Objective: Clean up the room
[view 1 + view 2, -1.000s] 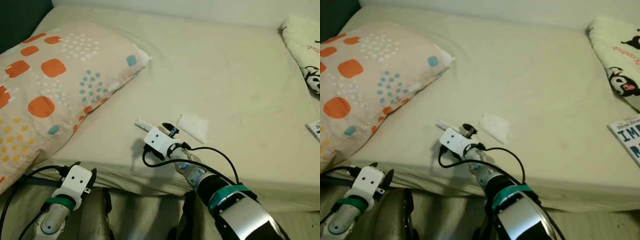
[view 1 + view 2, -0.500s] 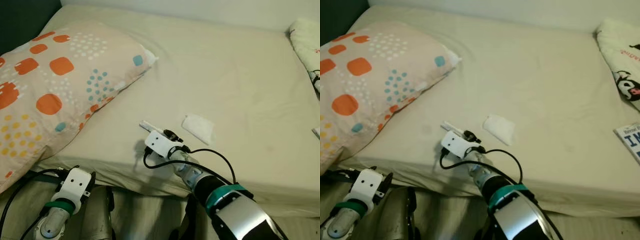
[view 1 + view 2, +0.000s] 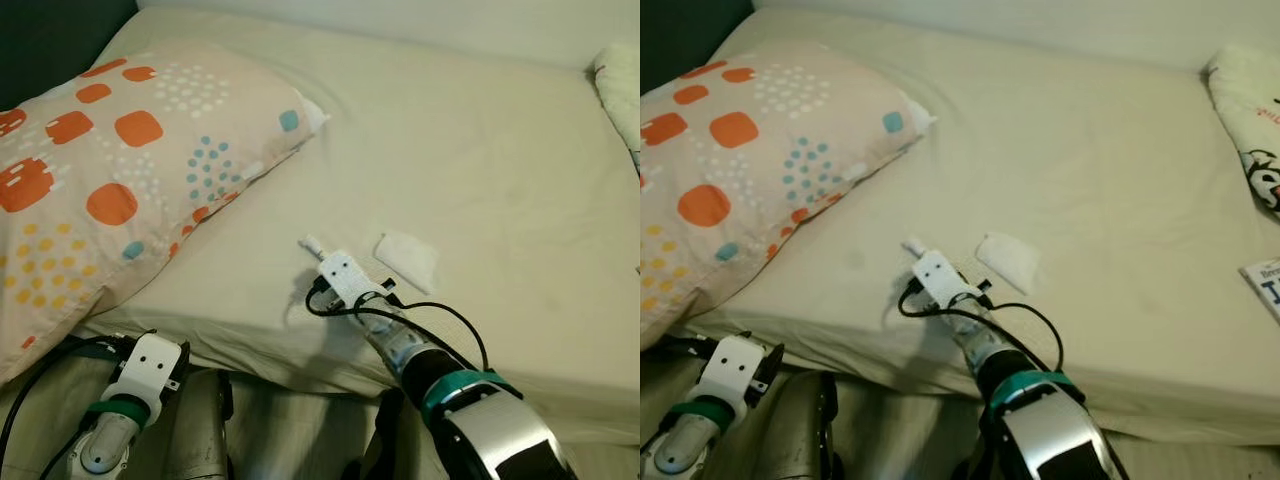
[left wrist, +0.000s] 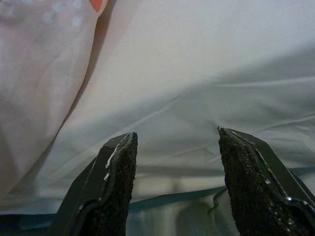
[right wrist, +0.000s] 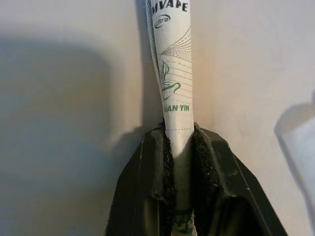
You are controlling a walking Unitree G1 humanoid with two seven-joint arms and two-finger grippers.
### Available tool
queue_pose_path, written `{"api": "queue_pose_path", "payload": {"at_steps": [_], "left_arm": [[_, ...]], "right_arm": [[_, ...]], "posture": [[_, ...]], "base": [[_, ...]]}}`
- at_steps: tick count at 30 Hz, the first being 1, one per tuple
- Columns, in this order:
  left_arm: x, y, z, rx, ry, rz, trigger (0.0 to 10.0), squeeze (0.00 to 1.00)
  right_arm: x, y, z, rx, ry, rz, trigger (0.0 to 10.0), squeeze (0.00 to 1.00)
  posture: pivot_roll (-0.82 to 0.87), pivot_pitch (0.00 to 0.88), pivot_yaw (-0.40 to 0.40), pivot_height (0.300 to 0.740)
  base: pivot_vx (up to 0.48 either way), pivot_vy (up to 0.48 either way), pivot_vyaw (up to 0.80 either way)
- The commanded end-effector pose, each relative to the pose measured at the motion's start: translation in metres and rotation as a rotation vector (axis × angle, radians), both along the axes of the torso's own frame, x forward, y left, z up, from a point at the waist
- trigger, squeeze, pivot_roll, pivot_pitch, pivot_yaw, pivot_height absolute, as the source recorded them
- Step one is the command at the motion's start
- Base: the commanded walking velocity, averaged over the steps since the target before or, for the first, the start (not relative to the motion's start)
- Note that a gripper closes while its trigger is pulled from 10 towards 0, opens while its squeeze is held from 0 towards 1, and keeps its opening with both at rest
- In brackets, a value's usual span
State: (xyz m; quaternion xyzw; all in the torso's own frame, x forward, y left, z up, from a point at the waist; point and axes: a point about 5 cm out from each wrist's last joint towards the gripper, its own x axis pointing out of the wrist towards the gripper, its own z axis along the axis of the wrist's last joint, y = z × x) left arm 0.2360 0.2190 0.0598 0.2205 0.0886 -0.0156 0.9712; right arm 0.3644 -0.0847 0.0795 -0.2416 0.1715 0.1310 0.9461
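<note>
A long white paper packet (image 5: 174, 59) with green print lies on the cream bed sheet (image 3: 480, 150); its tip (image 3: 310, 243) pokes out past my right wrist. My right gripper (image 5: 178, 132) is shut on the packet's near end, low over the mattress near the bed's front edge (image 3: 322, 256). A crumpled white tissue (image 3: 408, 260) lies just right of that hand and also shows in the right eye view (image 3: 1008, 261). My left gripper (image 4: 174, 140) is open with nothing in it. It hangs above the mattress edge at the lower left (image 3: 140, 362).
A big pillow (image 3: 110, 170) with orange squares and teal dots covers the bed's left side. A cartoon-print blanket (image 3: 1250, 120) lies at the far right, with a book corner (image 3: 1265, 283) below it. Bare sheet spreads across the middle and back.
The whole picture has shifted, so the camera has moved. My right wrist has turned to line up with the packet, and its black fingers now lie hidden under the white mount.
</note>
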Motion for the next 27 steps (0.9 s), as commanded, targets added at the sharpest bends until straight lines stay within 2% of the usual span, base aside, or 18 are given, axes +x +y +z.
{"api": "queue_pose_path", "payload": {"at_steps": [1,2,3,5,6,8,10,11,12,14,16,19,20,22,23,24,26,27], "left_arm": [[-0.004,-0.002,-0.007,0.000,0.036,-0.004,10.0,0.00],[-0.004,-0.002,-0.007,0.000,0.036,-0.004,10.0,0.00],[-0.002,-0.002,-0.006,0.001,0.029,-0.007,10.0,0.00],[-0.002,-0.002,-0.006,0.001,0.029,-0.007,10.0,0.00],[0.002,-0.004,-0.001,0.008,0.013,-0.022,10.0,0.00],[0.010,-0.008,0.009,0.014,-0.025,-0.052,10.0,0.00],[0.010,-0.008,0.009,0.014,-0.025,-0.052,10.0,0.00],[0.015,-0.011,0.014,0.012,-0.044,-0.071,10.0,0.00],[0.022,-0.017,0.022,0.004,-0.070,-0.104,10.0,0.00],[0.031,-0.026,0.034,-0.011,-0.105,-0.151,10.0,0.00],[0.034,-0.029,0.037,-0.017,-0.114,-0.164,10.0,0.00],[0.041,-0.038,0.049,-0.123,-0.123,-0.211,10.0,0.00],[0.041,-0.038,0.049,-0.123,-0.123,-0.211,10.0,0.00],[0.043,-0.054,0.067,-0.287,-0.110,-0.340,10.0,0.00],[0.043,-0.054,0.067,-0.287,-0.110,-0.340,10.0,0.00],[0.041,-0.065,0.079,-0.413,-0.098,-0.433,10.0,0.00],[0.041,-0.065,0.079,-0.413,-0.098,-0.433,10.0,0.00],[0.037,-0.076,0.094,-0.523,-0.105,-0.532,10.0,0.00]], "right_arm": [[-0.010,-0.006,-0.017,0.145,0.087,-0.040,0.0,0.00],[-0.010,-0.006,-0.017,0.145,0.087,-0.040,0.0,0.00],[-0.008,-0.001,-0.011,0.275,0.065,-0.030,0.0,0.00],[-0.008,-0.001,-0.011,0.275,0.065,-0.030,0.0,0.00],[-0.009,0.002,-0.004,0.470,0.021,-0.020,0.0,0.00],[-0.018,-0.008,0.006,0.747,-0.099,-0.040,0.0,0.00],[-0.018,-0.008,0.006,0.747,-0.099,-0.040,0.0,0.00],[-0.025,-0.014,0.010,0.822,-0.150,-0.056,0.0,0.00],[-0.035,-0.018,0.016,0.853,-0.200,-0.054,10.0,0.00],[-0.050,-0.017,0.026,0.876,-0.245,-0.004,10.0,0.00],[-0.055,-0.014,0.028,0.877,-0.249,0.028,10.0,0.00],[-0.068,-0.001,0.031,0.872,-0.223,0.173,10.0,0.00],[-0.068,-0.001,0.031,0.872,-0.223,0.173,10.0,0.00],[-0.081,0.008,0.035,0.898,-0.206,0.310,10.0,0.00],[-0.081,0.008,0.035,0.898,-0.206,0.310,10.0,0.00],[-0.083,0.012,0.039,0.920,-0.212,0.352,10.0,0.00],[-0.083,0.012,0.039,0.920,-0.212,0.352,10.0,0.00],[-0.085,0.016,0.045,0.944,-0.216,0.387,10.0,0.00]], "posture": [[0.31,0.193,-0.052,0.520],[0.31,0.193,-0.052,0.520],[0.31,0.193,-0.052,0.520],[0.31,0.193,-0.052,0.520],[0.30,0.186,-0.050,0.520],[0.28,0.177,-0.045,0.520],[0.28,0.177,-0.045,0.520],[0.26,0.173,-0.039,0.520],[0.24,0.163,-0.030,0.520],[0.23,0.156,-0.023,0.520],[0.22,0.153,-0.019,0.520],[0.20,0.146,-0.012,0.520],[0.20,0.146,-0.012,0.520],[0.19,0.139,-0.005,0.520],[0.19,0.139,-0.005,0.520],[0.18,0.127,0.000,0.520],[0.18,0.127,0.000,0.520],[0.18,0.127,0.000,0.520]], "base": [[0.000,0.000,0.00],[0.000,0.000,0.00],[0.000,0.000,0.00],[0.000,0.000,0.00],[0.000,0.000,0.00],[0.000,0.000,0.00],[0.000,0.000,0.00],[0.000,0.000,0.00],[0.000,0.000,0.00],[0.000,0.000,0.00],[0.000,0.000,0.00],[0.000,0.000,0.00],[0.000,0.000,0.00],[0.000,0.000,0.00],[0.000,0.000,0.00],[0.000,0.000,0.00],[0.000,0.000,0.00],[0.000,0.000,0.00]]}}
